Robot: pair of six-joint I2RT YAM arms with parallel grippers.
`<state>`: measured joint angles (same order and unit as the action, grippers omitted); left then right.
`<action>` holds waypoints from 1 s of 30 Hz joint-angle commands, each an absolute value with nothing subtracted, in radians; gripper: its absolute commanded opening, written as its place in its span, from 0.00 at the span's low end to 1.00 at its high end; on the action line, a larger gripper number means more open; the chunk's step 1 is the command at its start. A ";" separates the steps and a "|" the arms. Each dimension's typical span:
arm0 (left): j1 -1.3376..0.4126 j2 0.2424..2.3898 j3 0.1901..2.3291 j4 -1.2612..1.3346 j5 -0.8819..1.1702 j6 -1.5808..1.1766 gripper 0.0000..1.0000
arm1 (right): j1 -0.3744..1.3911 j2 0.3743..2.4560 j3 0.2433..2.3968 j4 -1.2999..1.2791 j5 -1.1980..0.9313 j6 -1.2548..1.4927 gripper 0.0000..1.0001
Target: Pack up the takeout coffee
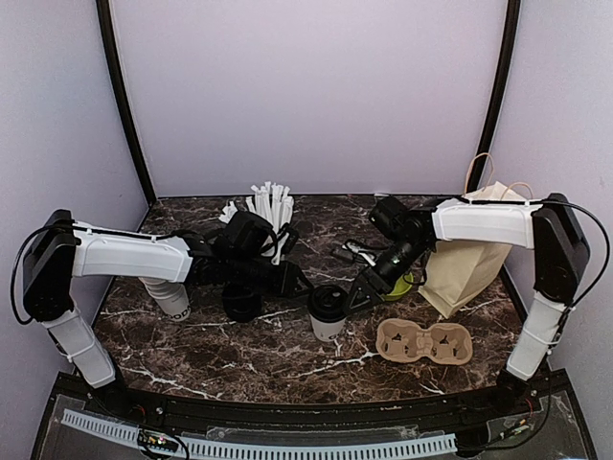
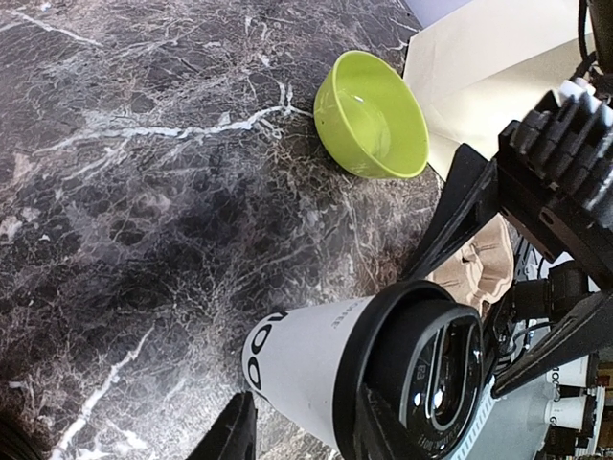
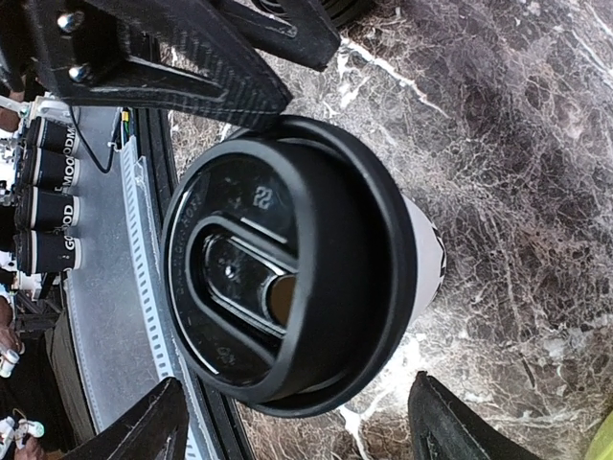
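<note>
One takeout coffee [image 1: 327,312], a white paper cup with black lettering and a black lid, stands upright at the table's middle front. My left gripper [image 1: 301,282] is open right at its left side. In the left wrist view the cup [image 2: 306,359] lies between and just past the fingers of that gripper [image 2: 306,436], with a gap at the cup's base side. My right gripper [image 1: 364,290] is open wide at the cup's right. In the right wrist view the lid [image 3: 278,287] sits just ahead of that gripper [image 3: 302,431]. Neither holds the cup.
A cardboard cup carrier [image 1: 424,342] lies at front right. A brown paper bag [image 1: 474,254] stands behind it, beside a green bowl [image 2: 374,115]. A stack of black lids [image 1: 241,305], lidless white cups [image 1: 170,295] and straws [image 1: 270,206] are on the left.
</note>
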<state>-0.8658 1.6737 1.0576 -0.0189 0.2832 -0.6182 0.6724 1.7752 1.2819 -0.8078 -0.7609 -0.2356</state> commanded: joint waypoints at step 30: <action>-0.874 1.711 0.958 -0.129 0.254 -0.658 0.19 | 0.683 1.940 1.283 -0.701 -0.328 -0.092 0.66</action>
